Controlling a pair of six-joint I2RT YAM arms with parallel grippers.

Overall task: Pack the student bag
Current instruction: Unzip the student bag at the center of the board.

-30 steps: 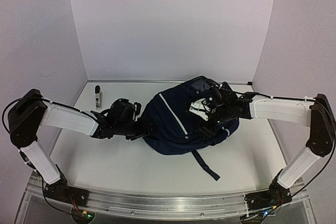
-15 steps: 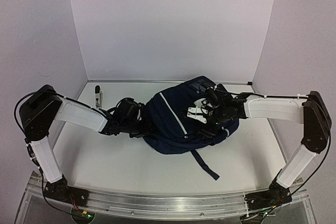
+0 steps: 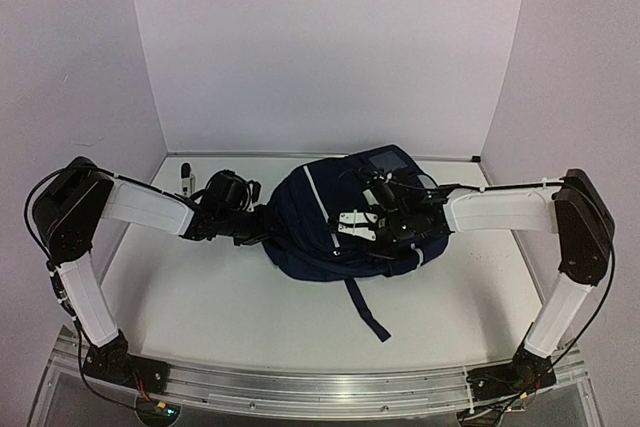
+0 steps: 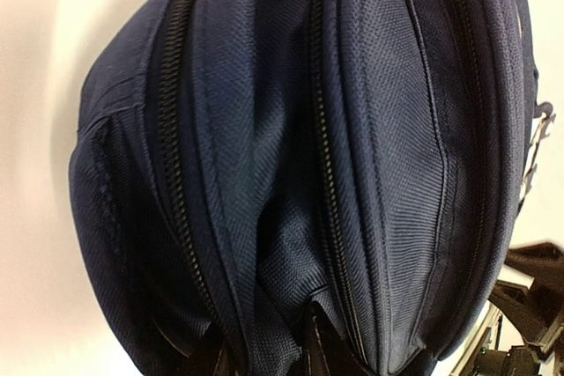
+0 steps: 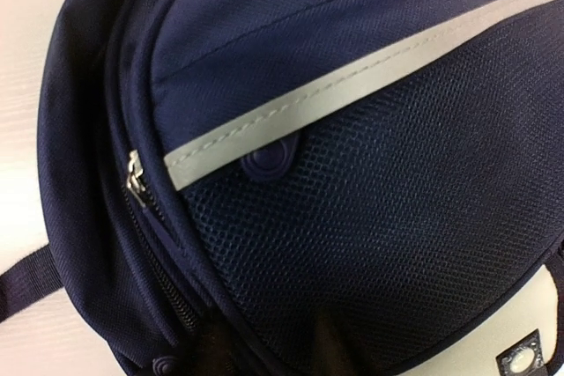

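The student bag (image 3: pixel 320 232) is a large navy backpack with grey stripes, lying on the white table in the middle of the top view. My left gripper (image 3: pixel 262 227) is at its left end, shut on a fold of navy fabric (image 4: pixel 282 279) between two zip lines, which fills the left wrist view. My right gripper (image 3: pixel 388 237) is on the bag's right upper side. In the right wrist view its dark fingers (image 5: pixel 339 341) pinch the mesh pocket (image 5: pixel 370 217) below a grey stripe (image 5: pixel 352 85).
A small black-and-white marker-like item (image 3: pixel 185 180) lies at the back left near the wall. A dark strap (image 3: pixel 366 313) trails from the bag toward the table's front. White walls enclose the table on three sides.
Both grippers have closed onto the bag. The bag has shifted left and slightly back, with both arms moving along with it.
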